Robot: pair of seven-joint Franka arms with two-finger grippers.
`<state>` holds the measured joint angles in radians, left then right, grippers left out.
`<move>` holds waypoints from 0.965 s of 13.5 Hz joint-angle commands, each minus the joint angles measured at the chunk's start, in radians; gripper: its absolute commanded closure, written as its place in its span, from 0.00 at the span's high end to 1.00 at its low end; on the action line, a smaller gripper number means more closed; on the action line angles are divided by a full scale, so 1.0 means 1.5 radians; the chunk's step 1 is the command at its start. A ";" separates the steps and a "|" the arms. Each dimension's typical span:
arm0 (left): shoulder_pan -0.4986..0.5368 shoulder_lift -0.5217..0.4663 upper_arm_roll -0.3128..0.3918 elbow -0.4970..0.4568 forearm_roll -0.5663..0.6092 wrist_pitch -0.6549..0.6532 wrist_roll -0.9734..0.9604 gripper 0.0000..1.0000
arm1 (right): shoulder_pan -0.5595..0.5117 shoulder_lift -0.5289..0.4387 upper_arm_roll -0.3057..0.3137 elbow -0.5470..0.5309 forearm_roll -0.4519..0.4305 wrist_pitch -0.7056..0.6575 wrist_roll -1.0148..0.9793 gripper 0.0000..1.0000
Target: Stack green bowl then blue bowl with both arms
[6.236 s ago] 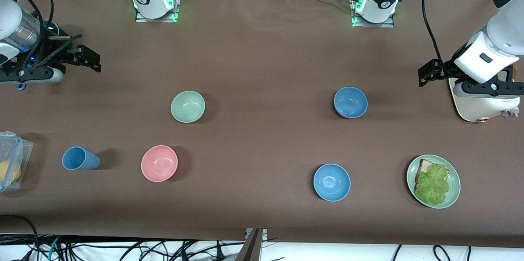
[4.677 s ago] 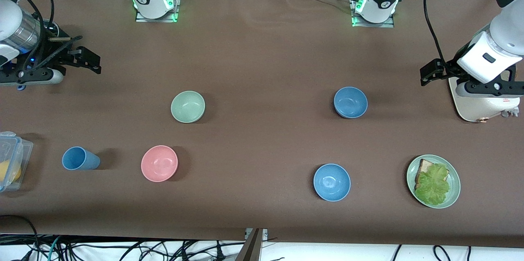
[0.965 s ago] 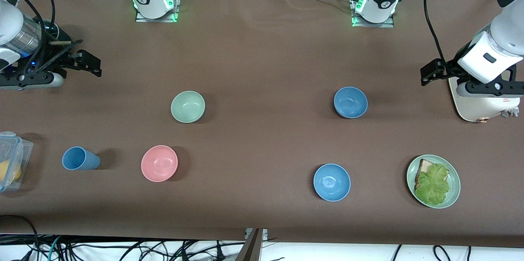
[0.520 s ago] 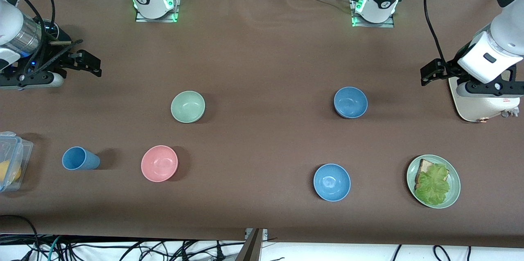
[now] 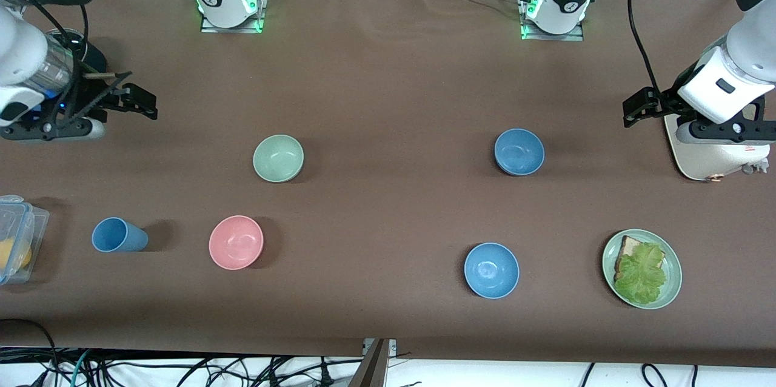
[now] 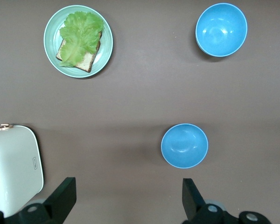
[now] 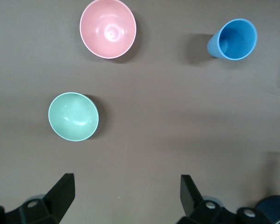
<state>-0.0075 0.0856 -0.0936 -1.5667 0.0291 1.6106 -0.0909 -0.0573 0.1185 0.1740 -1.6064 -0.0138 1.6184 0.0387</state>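
Observation:
The pale green bowl [image 5: 278, 158] [image 7: 73, 116] sits upright on the brown table toward the right arm's end. The dull blue bowl [image 5: 519, 151] [image 6: 184, 145] sits toward the left arm's end, about as far from the front camera as the green one. My right gripper [image 5: 140, 102] [image 7: 126, 191] hangs open and empty over bare table at its own end, well short of the green bowl. Over the table beside a white appliance [image 5: 709, 153], my left gripper [image 5: 633, 109] [image 6: 128, 196] is open and empty, apart from the blue bowl.
A pink bowl [image 5: 236, 242] and a blue cup [image 5: 119, 235] stand nearer the front camera than the green bowl. A brighter blue bowl [image 5: 491, 270] and a green plate [image 5: 672, 290] with bread and lettuce lie nearer than the blue bowl. A clear plastic box [image 5: 17, 235] sits at the right arm's end.
My right arm has shifted a little toward the middle of the table, gripper still open. The left arm and all bowls have stayed put.

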 commanded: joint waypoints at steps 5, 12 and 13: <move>0.001 0.008 0.001 0.023 -0.018 -0.033 -0.002 1.00 | 0.015 0.055 0.005 0.000 0.024 -0.005 -0.011 1.00; 0.001 0.009 0.003 0.024 -0.017 -0.033 -0.001 1.00 | 0.030 -0.034 0.063 -0.417 0.095 0.478 0.044 1.00; 0.002 0.009 0.003 0.024 -0.017 -0.033 -0.001 1.00 | 0.039 0.003 0.067 -0.422 0.095 0.527 0.045 1.00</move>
<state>-0.0069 0.0862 -0.0919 -1.5651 0.0291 1.5875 -0.0909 -0.0134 0.0860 0.2566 -2.1617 0.1140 2.2641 0.0839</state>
